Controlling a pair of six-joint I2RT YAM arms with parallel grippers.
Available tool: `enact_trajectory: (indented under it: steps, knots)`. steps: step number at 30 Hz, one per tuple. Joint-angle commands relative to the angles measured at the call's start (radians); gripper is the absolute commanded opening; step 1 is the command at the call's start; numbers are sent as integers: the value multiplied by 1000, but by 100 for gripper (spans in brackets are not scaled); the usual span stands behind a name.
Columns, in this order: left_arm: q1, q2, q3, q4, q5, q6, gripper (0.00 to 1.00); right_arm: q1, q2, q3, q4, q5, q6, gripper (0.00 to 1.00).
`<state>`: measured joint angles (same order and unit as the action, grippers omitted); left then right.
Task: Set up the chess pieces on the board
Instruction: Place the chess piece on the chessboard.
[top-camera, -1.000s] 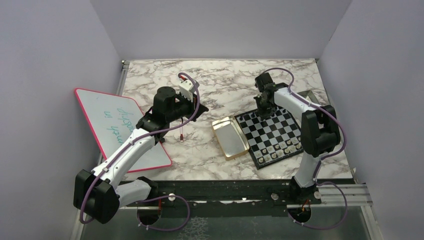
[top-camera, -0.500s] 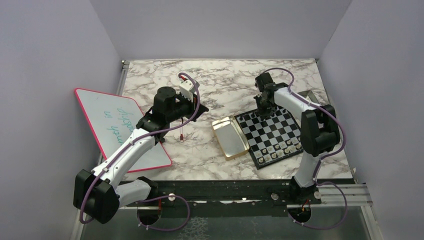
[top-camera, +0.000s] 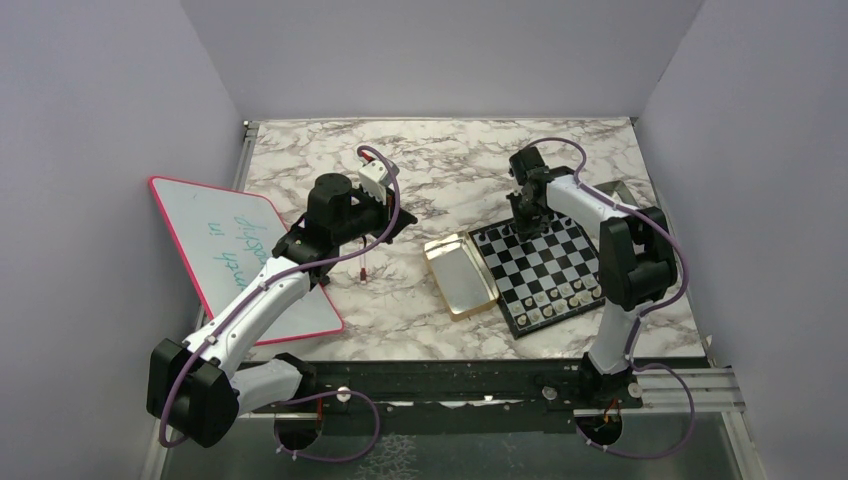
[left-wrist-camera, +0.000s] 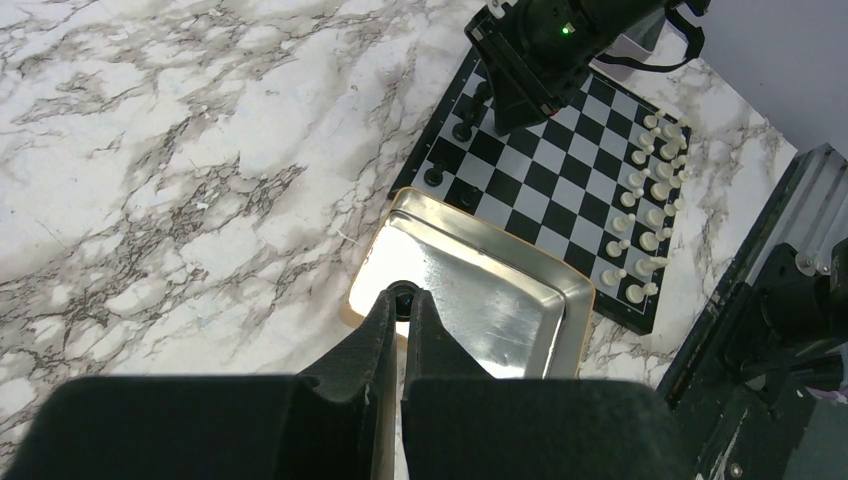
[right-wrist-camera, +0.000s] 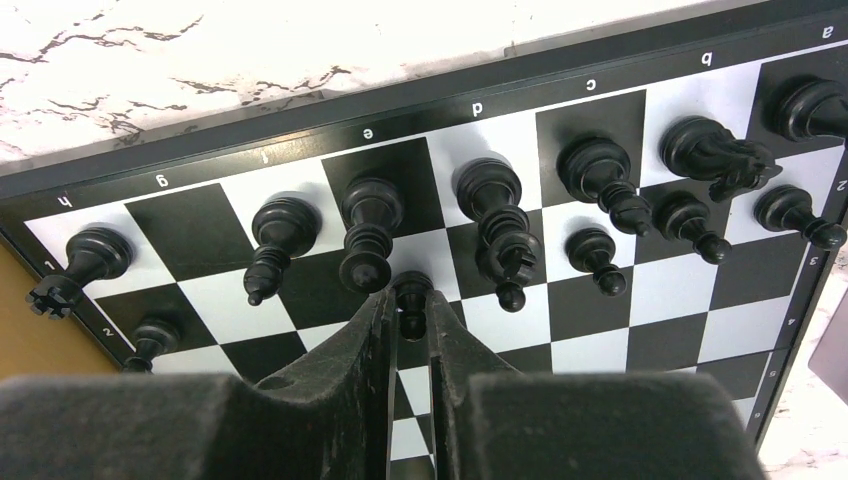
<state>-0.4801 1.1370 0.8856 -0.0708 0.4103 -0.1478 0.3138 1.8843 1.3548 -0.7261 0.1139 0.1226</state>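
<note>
The board (top-camera: 548, 262) lies at the right, its white chess pieces (top-camera: 566, 295) lined along the near rows. In the right wrist view several black chess pieces (right-wrist-camera: 368, 225) stand on the far rows of the board (right-wrist-camera: 650, 300). My right gripper (right-wrist-camera: 411, 305) is down over that end, fingers parted a little on either side of a black pawn (right-wrist-camera: 411, 290) that stands on a square. My left gripper (left-wrist-camera: 403, 300) hangs above the marble beside the gold tin (left-wrist-camera: 500, 300), shut on a small black chess piece (left-wrist-camera: 403, 296) at its tips. In the top view the left gripper (top-camera: 400, 214) is left of the board.
The gold tin (top-camera: 460, 275) touches the board's left edge. A pink-rimmed whiteboard (top-camera: 240, 255) lies at the left under the left arm. A small red object (top-camera: 365, 272) sits on the marble between them. A metal rail (top-camera: 640, 195) runs beside the board's right side.
The right gripper's fingers have parted slightly around the black pawn, which now stands on the board. The left arm has not moved.
</note>
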Motion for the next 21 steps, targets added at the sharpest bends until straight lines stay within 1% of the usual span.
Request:
enact_trajectory:
  steps: [1, 8, 16, 21]
  knots:
    - [-2, -26, -10, 1, -14, 14, 0, -4, 8, -9, 30, -21, 12, 20]
    - [-3, -25, -10, -1, -11, 16, 0, -4, 8, -7, 24, -20, 12, 20]
    - [-3, -21, -10, 2, -16, 18, 0, -4, -33, 10, 0, -26, 23, 29]
    - [-11, 9, 14, 6, -13, 4, 0, -4, -86, 19, -26, -22, 47, 32]
